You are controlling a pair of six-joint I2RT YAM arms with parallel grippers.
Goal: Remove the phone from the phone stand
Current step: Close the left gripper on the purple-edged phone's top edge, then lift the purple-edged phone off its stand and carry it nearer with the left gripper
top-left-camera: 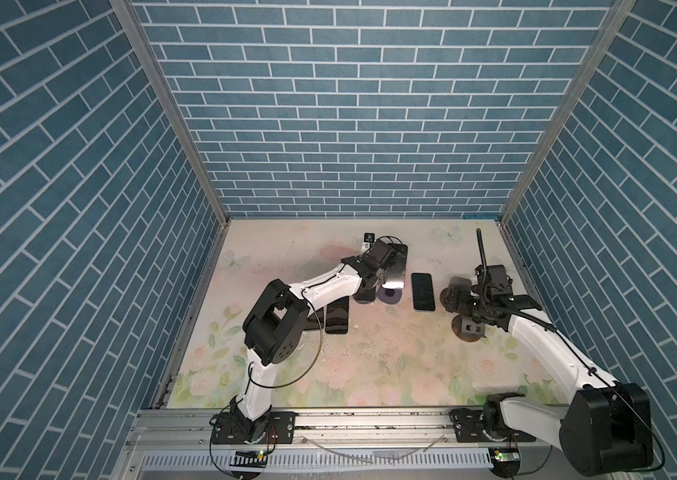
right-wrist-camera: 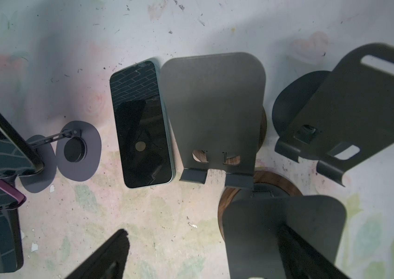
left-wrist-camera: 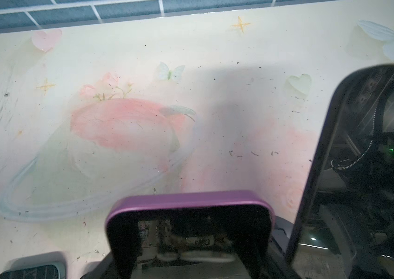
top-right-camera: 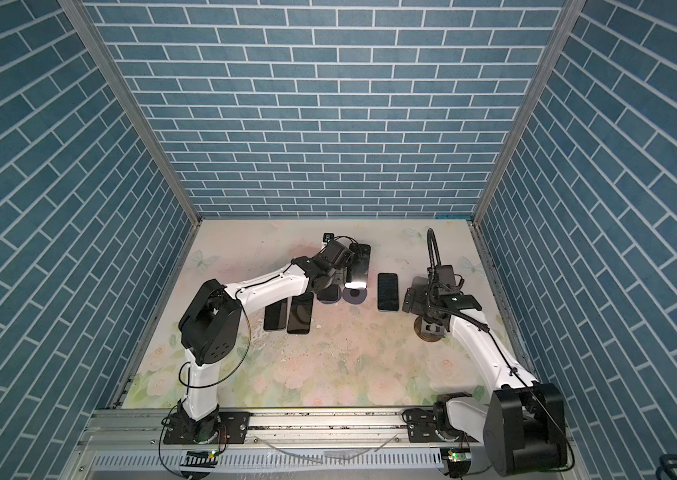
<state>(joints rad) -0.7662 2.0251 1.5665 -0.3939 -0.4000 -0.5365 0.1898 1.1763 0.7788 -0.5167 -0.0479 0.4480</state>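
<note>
A phone in a purple case stands on edge between my left gripper's jaws, which are shut on it; the phone hides the fingertips. In both top views that gripper hangs low over the grey round stand bases. Beside it a larger dark phone leans on its phone stand. The purple phone's edge also shows in the right wrist view. My right gripper is open above an empty stand plate on a wooden base.
A phone lies flat mid-table. Two more phones lie flat under the left forearm. Empty dark metal stands crowd the right side, and my right arm's ribbed cable rises above them. Blue brick walls enclose the table.
</note>
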